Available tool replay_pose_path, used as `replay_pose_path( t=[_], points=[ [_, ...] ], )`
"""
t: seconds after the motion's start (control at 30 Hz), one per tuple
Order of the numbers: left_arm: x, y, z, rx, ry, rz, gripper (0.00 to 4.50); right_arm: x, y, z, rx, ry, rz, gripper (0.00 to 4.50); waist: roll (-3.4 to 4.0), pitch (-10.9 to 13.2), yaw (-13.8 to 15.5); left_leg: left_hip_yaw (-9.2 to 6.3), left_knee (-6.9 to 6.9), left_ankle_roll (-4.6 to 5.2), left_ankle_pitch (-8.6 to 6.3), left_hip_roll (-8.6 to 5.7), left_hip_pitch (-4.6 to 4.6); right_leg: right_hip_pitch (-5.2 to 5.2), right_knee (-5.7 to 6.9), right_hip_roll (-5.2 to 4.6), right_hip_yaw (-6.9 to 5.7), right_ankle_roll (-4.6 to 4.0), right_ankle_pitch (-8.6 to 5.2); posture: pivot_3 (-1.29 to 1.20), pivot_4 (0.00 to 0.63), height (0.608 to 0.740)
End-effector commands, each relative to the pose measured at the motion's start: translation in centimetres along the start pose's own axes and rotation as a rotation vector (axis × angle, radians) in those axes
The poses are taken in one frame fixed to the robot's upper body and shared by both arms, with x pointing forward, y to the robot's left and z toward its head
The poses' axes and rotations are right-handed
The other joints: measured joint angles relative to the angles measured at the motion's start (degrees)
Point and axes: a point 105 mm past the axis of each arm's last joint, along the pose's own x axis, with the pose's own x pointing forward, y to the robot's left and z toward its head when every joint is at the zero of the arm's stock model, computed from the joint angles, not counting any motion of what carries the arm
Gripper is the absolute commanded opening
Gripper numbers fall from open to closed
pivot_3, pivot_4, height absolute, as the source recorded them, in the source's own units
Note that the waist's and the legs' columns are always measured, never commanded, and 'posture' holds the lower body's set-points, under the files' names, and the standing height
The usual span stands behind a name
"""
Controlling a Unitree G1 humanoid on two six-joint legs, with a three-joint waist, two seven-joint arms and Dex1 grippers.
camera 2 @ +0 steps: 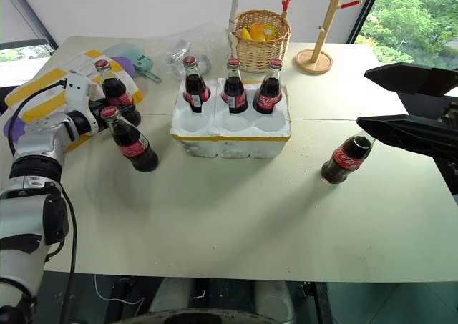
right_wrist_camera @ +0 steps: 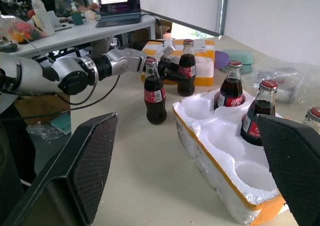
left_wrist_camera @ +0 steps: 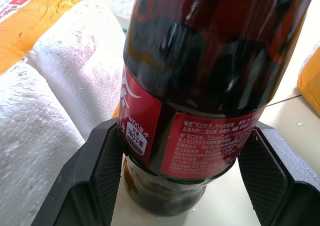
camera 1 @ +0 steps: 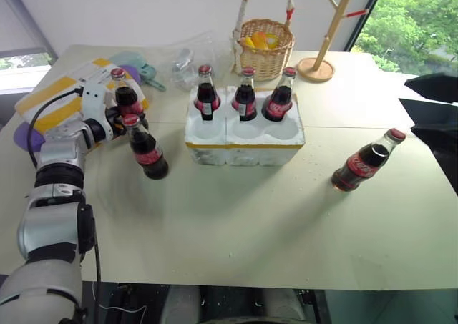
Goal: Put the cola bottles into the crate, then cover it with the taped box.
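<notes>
Crate (camera 1: 243,144) is seen mid-table, w/ three cola bottles stood upright in its far row: one at the robot's-left well (camera 1: 207,93), one in the middle (camera 1: 245,94), one at the right (camera 1: 280,96). Near row of wells is left unfilled. Yellow tape strip is seen along the crate's front top edge.

Left gripper (camera 1: 120,118) is placed around a fourth bottle (camera 1: 125,97), which stands beside the taped box (camera 1: 54,99) at the table's left. In the left wrist view the fingers (left_wrist_camera: 107,176) are seen flanking the bottle's (left_wrist_camera: 210,86) lower body; whether they are clenched on it or only bracketing it can't be told. A fifth bottle (camera 1: 146,148) stands just in front of that one, nearer the table edge, apart from the crate.

A sixth bottle (camera 1: 365,161) stands upright on the table's right side, well apart from the crate.

Right gripper (camera 2: 415,106) is held w/ jaws spread wide, nothing between them, above the table's right side.

Wicker basket (camera 1: 265,48) and wooden stand (camera 1: 330,34) are seen behind the crate.
</notes>
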Motion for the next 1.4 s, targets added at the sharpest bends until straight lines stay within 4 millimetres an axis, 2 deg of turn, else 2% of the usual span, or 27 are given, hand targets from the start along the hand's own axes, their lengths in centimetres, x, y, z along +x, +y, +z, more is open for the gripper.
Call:
replay_pose_path(
  t=[0.03,0.27,0.37,0.63,0.73,0.87,1.1,1.23,1.4],
  points=[
    [-1.2,0.2,5.5,0.059,-0.145,-0.04,2.73,-0.2,0.0,1.1,-0.046,-0.023,-0.012,4.5,-0.01,0.01,-0.09,0.0,0.0,0.0,0.0,0.0,-0.03,-0.03,0.0,0.01,0.0,0.0,0.0,0.0,0.15,0.74],
    [-4.1,-3.7,11.6,0.064,-0.23,-0.385,2.73,-0.2,-0.6,0.6,-0.029,-0.015,-0.026,4.5,-0.07,0.04,0.11,0.02,0.26,-0.01,0.03,-0.12,-0.98,-0.86,0.2,0.05,-0.02,0.11,0.06,0.0,0.15,0.74],
    [-5.2,-4.8,13.9,0.094,-0.237,-0.477,2.73,0.0,-0.7,0.3,-0.025,-0.016,-0.03,4.5,-0.09,0.06,0.2,0.02,0.26,-0.01,0.03,-0.16,-1.0,-0.87,0.18,0.07,-0.02,0.11,0.06,0.0,0.15,0.74],
    [-6.7,-6.5,17.7,0.144,-0.268,-0.59,2.73,-0.1,-0.7,-0.3,-0.016,-0.025,-0.042,4.5,-0.09,0.05,-0.11,0.03,0.26,-0.01,0.03,-0.19,-0.94,-0.86,0.21,0.09,-0.01,0.12,0.06,0.0,0.15,0.74],
    [-8.1,-8.3,20.1,0.168,-0.288,-0.681,2.73,-0.2,-0.7,-0.4,-0.014,-0.029,-0.047,4.5,-0.27,0.18,-0.06,0.02,0.26,0.0,0.03,-0.19,-0.95,-0.88,0.23,0.11,-0.01,0.12,0.06,0.0,0.15,0.74],
    [-9.3,-11.9,22.6,0.23,-0.265,-0.767,2.73,-0.4,-0.7,-0.7,-0.007,-0.042,-0.058,4.5,-0.49,0.31,0.03,-0.01,0.26,-0.01,0.03,-0.17,-1.0,-0.89,0.2,0.12,-0.01,0.12,0.05,0.0,0.15,0.74],
    [-9.8,-17.6,24.4,0.264,-0.221,-0.86,2.73,-0.6,-0.6,-1.2,0.001,-0.047,-0.068,4.5,-0.49,0.32,0.1,-0.06,0.34,-0.01,0.04,-0.21,-0.98,-0.87,0.32,0.08,0.01,0.14,0.04,0.0,0.15,0.74],
    [-7.6,-20.0,25.2,0.206,-0.185,-0.756,2.73,-0.5,-0.5,-1.4,0.003,-0.054,-0.072,4.5,-0.48,0.36,0.02,-0.12,0.84,0.06,0.0,-0.19,-1.04,-0.88,0.73,0.1,0.02,0.27,-0.05,0.0,0.15,0.74],
    [-5.8,-24.0,23.4,0.178,-0.132,-0.726,2.73,-0.6,-0.5,-1.8,0.012,-0.063,-0.08,4.5,-0.48,0.37,-0.02,-0.21,1.04,0.1,-0.03,-0.2,-1.05,-0.86,0.83,0.08,0.14,0.29,-0.04,0.0,0.15,0.74]
  ],
)
